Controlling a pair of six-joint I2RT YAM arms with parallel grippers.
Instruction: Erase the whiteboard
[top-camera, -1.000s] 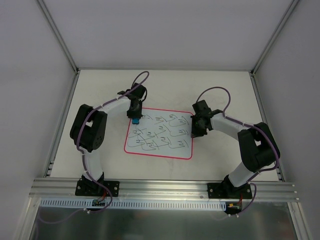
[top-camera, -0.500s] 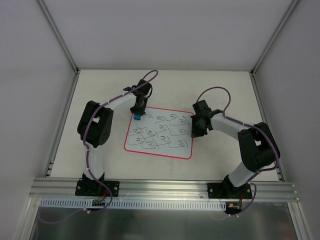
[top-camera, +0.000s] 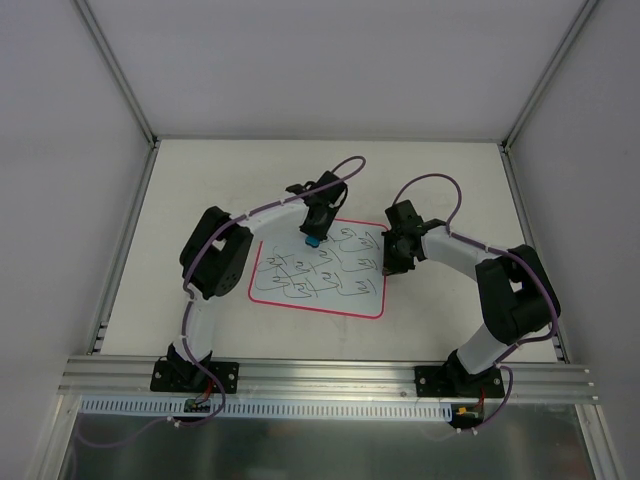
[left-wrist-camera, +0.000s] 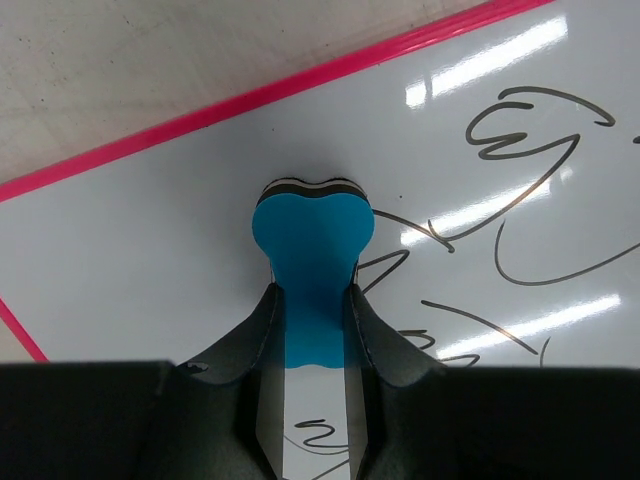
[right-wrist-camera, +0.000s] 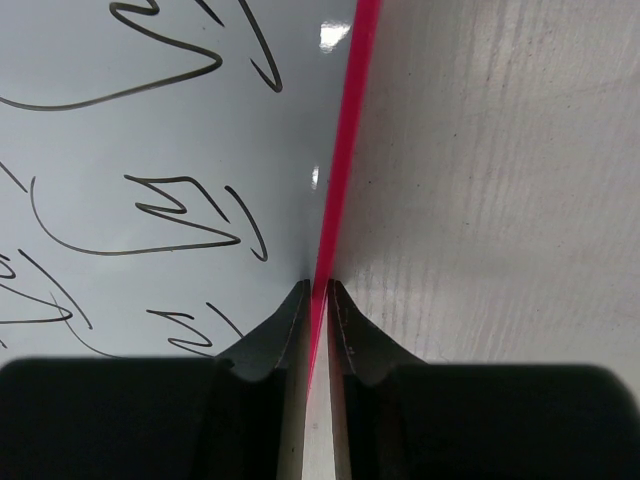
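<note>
Blue eraser (left-wrist-camera: 312, 235) clamped in left end effector (left-wrist-camera: 312, 290) on whiteboard (left-wrist-camera: 150, 230); right end effector (right-wrist-camera: 318, 287) pinches its red edge.

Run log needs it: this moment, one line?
left gripper: shut on blue eraser, whiteboard far edge | right gripper: shut on whiteboard border | scribbles: present

Robot lab cell, with white walls (top-camera: 330, 60) and aluminium rail (top-camera: 330, 375)
</note>
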